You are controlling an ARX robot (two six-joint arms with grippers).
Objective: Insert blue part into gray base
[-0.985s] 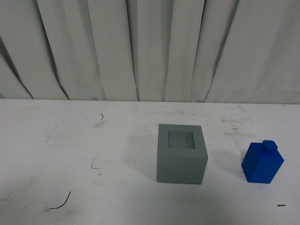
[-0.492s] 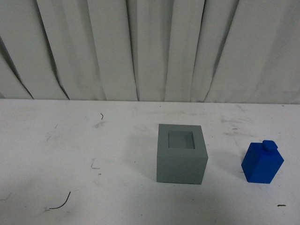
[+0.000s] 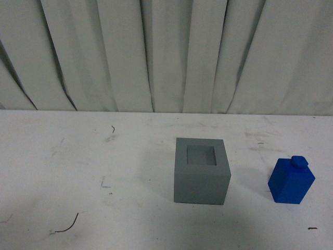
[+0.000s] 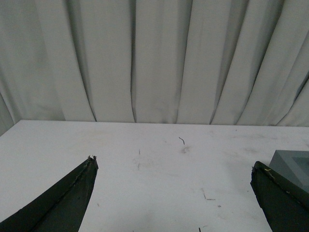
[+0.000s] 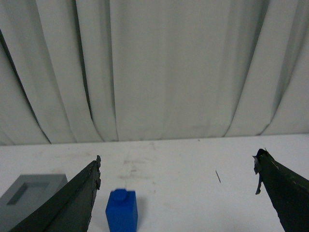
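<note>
While both claws hang spread wide and hold nothing, the gray base sits near the middle of the white table, its square recess facing up. The blue part stands upright on the table to the base's right, apart from it and turned slightly, with its small knob on top. The left gripper has its dark fingers far apart over bare tabletop, with a corner of the base showing beside one finger. The right gripper is just as open, and the blue part stands ahead of it. A pleated pale curtain hangs behind the table, and a thin dark thread lies on its near left side.
</note>
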